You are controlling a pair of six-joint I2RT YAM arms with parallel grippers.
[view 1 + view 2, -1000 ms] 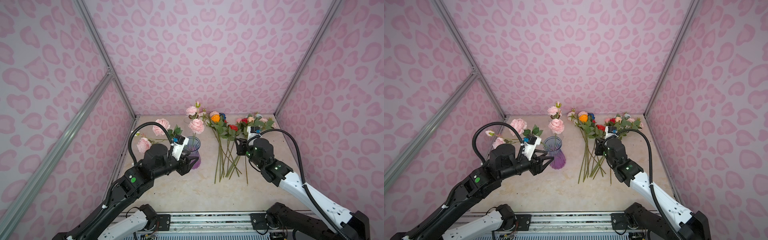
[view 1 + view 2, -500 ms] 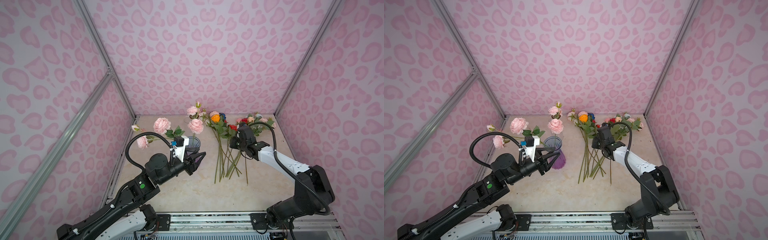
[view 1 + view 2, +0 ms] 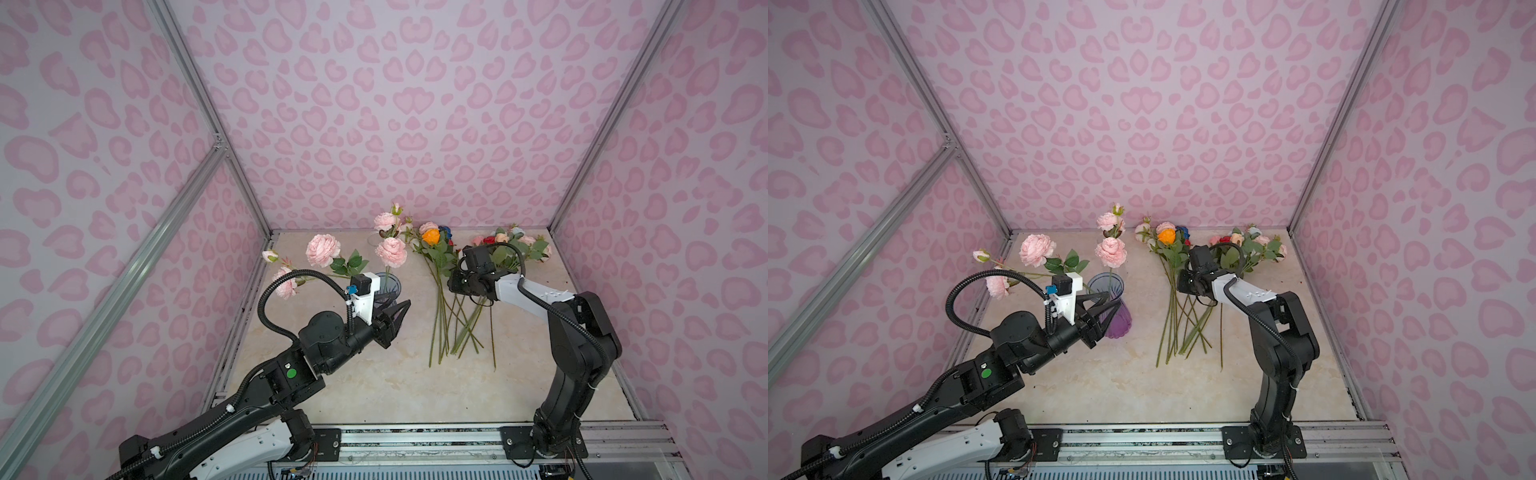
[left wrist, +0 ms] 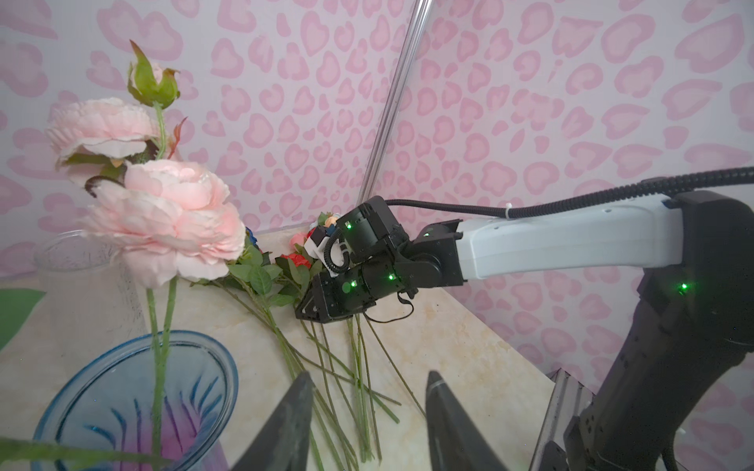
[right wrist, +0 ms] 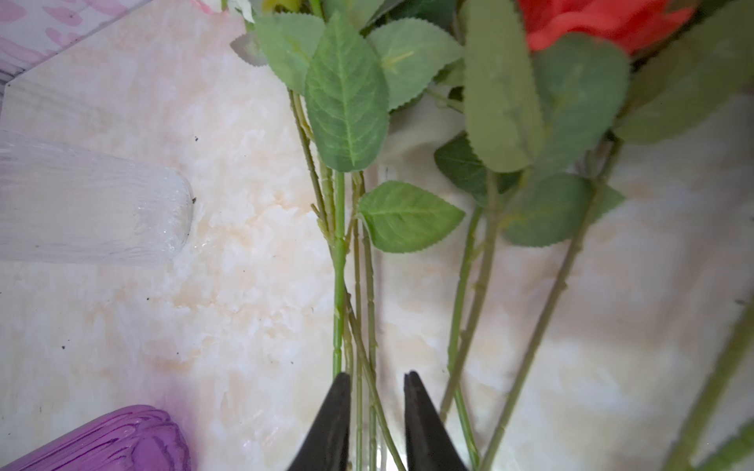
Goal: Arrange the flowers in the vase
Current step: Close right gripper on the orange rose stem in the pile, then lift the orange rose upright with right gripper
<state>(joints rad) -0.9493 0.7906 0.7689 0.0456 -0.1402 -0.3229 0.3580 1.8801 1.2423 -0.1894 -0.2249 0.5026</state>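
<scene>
The right arm has folded upright since a second ago, and the right gripper (image 5: 377, 374) sits low over the loose flowers (image 3: 436, 249) lying on the table (image 3: 374, 382) at right, jaws narrowly apart astride green stems. The left gripper (image 4: 369, 379), half open and empty, hovers just in front of the blue-purple vase (image 3: 1119, 324), which holds pink peonies (image 4: 171, 216).

The left arm (image 3: 249, 405) stretches forward and up from its near base, wrist level. The left hand (image 3: 399, 302) is held out ahead, jaws moderately apart. The right arm (image 3: 577, 332) rises upright, bends at the elbow and sends its forearm leftward. The right hand (image 5: 376, 377) tips downward, jaws narrowly apart.
</scene>
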